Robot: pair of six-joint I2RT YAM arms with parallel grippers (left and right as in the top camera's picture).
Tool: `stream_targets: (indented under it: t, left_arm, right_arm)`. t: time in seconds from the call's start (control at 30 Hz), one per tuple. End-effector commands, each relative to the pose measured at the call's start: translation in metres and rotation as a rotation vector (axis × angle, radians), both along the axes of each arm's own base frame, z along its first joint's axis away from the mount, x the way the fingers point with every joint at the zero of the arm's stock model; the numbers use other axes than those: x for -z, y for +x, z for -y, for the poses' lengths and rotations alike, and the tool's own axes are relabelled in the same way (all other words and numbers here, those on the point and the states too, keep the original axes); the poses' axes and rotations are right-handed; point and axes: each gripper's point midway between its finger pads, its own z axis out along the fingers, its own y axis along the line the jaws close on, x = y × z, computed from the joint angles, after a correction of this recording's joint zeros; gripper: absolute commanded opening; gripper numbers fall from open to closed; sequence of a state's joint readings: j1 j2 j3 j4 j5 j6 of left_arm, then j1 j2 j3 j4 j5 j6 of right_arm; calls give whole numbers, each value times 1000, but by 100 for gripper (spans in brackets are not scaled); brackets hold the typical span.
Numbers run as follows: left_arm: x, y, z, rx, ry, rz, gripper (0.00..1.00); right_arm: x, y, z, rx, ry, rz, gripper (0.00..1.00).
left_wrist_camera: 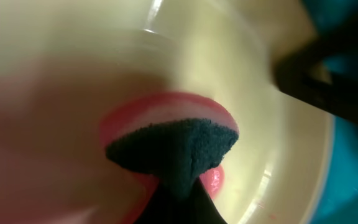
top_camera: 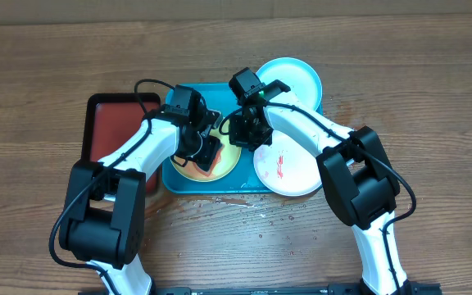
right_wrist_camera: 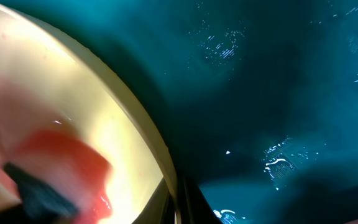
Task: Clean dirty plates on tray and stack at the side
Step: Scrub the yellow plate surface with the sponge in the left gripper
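Note:
The yellow-green plate point(top_camera: 229, 163) lies on the turquoise tray point(top_camera: 220, 187), with a red smear point(left_wrist_camera: 166, 106) across its middle. My left gripper point(top_camera: 209, 154) is shut on a dark sponge point(left_wrist_camera: 174, 149) and presses it onto the smear. My right gripper point(top_camera: 244, 136) is shut on the plate's right rim point(right_wrist_camera: 178, 198), with the tray floor point(right_wrist_camera: 278, 93) beside it. The white plate point(top_camera: 289, 168), with a red smear, overlaps the tray's right edge. The light cyan plate point(top_camera: 296, 79) lies at the tray's far right corner with no smear visible.
A smaller dark red tray point(top_camera: 109, 131) with a black rim lies left of the turquoise tray. The two arms are close together over the turquoise tray. Small droplets speckle the wooden table in front of the tray.

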State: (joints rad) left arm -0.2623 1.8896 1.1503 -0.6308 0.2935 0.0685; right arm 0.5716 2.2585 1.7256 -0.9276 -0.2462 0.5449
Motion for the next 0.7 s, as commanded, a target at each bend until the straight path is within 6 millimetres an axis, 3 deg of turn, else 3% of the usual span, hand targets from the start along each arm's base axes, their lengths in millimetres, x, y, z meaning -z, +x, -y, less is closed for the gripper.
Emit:
stream_targets:
  t: [0.0, 0.1, 0.23, 0.43, 0.53, 0.67]
  left_arm:
    - [7, -14, 17, 107, -78, -25, 4]
    - [12, 2, -2, 42, 45, 34, 4]
    - [7, 51, -47, -201, 283, 221, 4]
    - [-17, 99, -49, -275, 277, 440, 5]
    - [-16, 97, -49, -274, 280, 433, 4]
    - [1, 65, -58, -249, 336, 290, 4]
  right_arm:
    - [25, -7, 5, 4, -43, -32, 5]
    - [25, -7, 5, 4, -43, -33, 5]
    - [25, -7, 5, 4, -43, -33, 5]
    - [25, -8, 5, 4, -46, -36, 5]
    - [25, -8, 5, 4, -46, -36, 5]
    - [25, -8, 5, 4, -46, -36, 5]
